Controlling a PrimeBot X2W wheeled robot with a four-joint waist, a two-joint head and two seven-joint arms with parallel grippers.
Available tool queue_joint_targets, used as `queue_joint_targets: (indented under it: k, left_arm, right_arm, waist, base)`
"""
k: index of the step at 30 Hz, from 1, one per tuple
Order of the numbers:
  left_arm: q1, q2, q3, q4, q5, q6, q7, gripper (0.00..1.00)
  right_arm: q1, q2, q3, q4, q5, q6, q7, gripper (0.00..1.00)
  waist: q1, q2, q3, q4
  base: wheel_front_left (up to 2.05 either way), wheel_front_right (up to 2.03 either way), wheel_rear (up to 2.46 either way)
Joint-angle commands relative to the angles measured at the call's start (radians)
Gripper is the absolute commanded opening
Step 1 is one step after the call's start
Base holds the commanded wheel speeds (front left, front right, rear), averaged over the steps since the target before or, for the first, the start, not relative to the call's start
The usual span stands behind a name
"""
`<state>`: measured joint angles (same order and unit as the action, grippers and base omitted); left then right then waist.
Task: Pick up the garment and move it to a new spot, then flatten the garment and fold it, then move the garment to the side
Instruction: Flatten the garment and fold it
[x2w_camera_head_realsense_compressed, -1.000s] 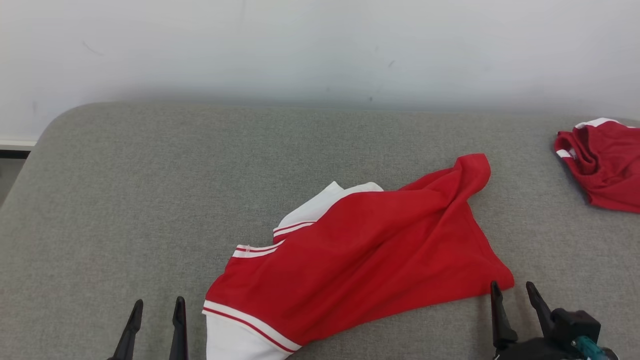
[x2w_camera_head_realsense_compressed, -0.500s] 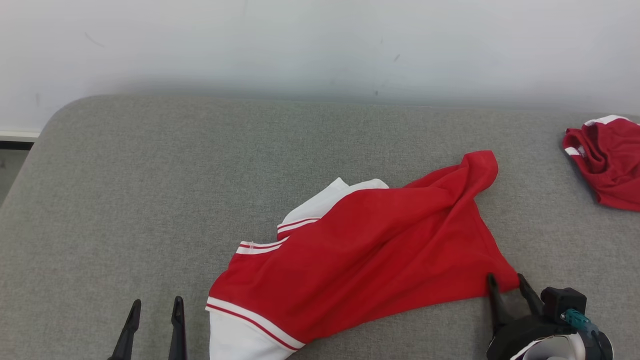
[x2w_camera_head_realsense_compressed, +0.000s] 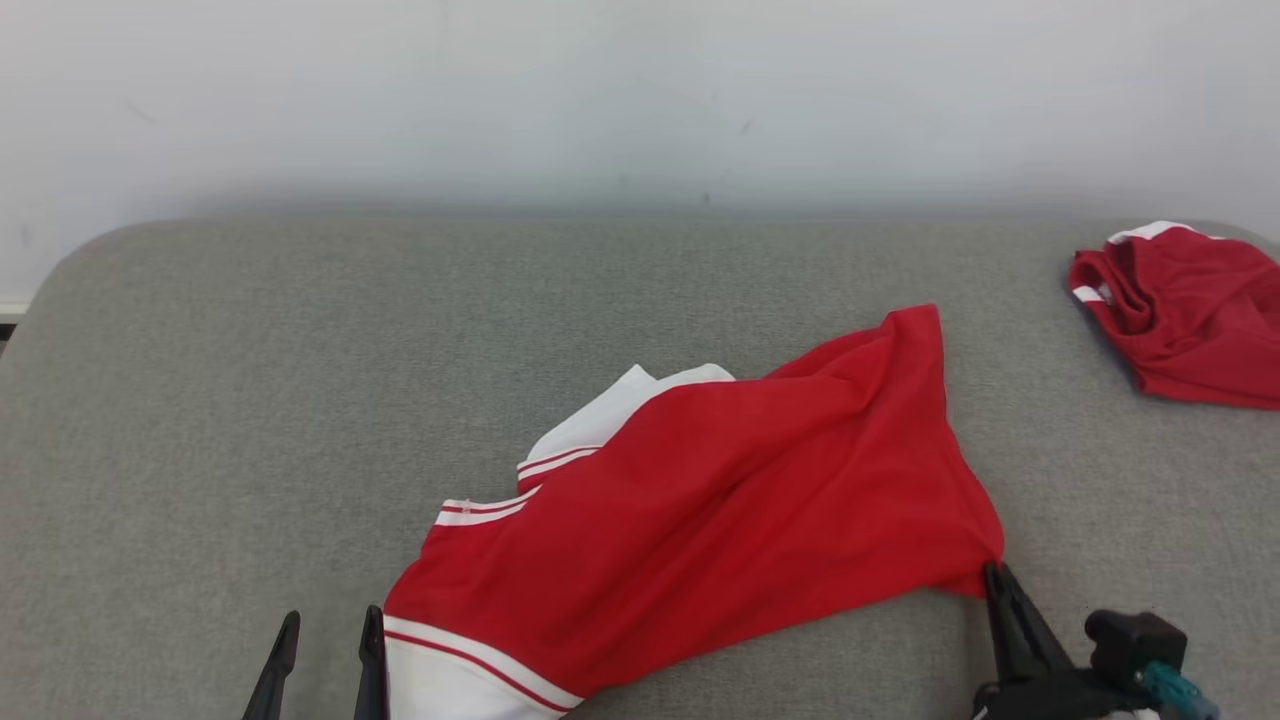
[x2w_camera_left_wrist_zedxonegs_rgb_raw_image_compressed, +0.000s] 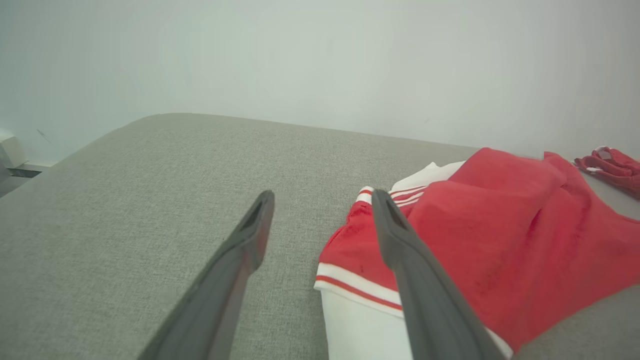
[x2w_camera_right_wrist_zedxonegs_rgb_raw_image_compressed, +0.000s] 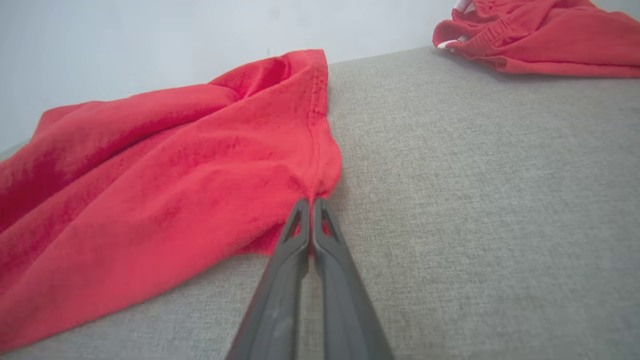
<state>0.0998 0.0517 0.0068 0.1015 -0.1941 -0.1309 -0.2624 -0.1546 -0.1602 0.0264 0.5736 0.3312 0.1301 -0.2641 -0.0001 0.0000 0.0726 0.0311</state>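
Where the right gripper (x2w_camera_right_wrist_zedxonegs_rgb_raw_image_compressed: 311, 204) meets the cloth, we see its two dark fingers pressed tight together, pinching the near right corner of the red garment (x2w_camera_head_realsense_compressed: 720, 500). The fabric puckers right at the tips in the right wrist view. From that pinched corner the garment spreads away to the left across the grey padded surface (x2w_camera_head_realsense_compressed: 250, 400). It lies rumpled around the middle, and one edge runs up from the grip to a raised red fold at the far end.

On its left side we pick out white panels (x2w_camera_head_realsense_compressed: 460, 690) with red and white stripes, one at the near edge and one poking out further back. Just beside that near panel hangs the left gripper (x2w_camera_head_realsense_compressed: 331, 618), fingers spread wide with bare grey surface between them. Its inner finger sits close to the striped hem, and we cannot tell whether it touches.

Far to the right, well apart from our garment, a second red garment (x2w_camera_head_realsense_compressed: 1190, 320) with white trim lies bunched up. Behind it all, a plain pale wall (x2w_camera_head_realsense_compressed: 600, 100).
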Motion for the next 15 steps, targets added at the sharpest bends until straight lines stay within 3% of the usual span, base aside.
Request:
queue_joint_targets:
  k: [1, 15]
  left_arm:
    - [-0.003, -0.002, 0.001, 0.003, -0.008, 0.001, -0.002, 1.0]
    - [-0.039, -0.002, 0.006, 0.006, -0.015, 0.001, -0.002, 1.0]
  right_arm:
    - [0.036, -0.02, 0.016, -0.035, 0.005, 0.0, 0.0, 0.0]
    - [0.306, -0.092, 0.057, -0.352, 0.139, 0.0, 0.029, 0.0]
  waist:
    - [0.0001, 0.0, 0.004, -0.019]
    - [0.0001, 0.0, 0.066, -0.087]
  base:
    - [0.0, 0.0, 0.0]
    - [0.0, 0.0, 0.0]
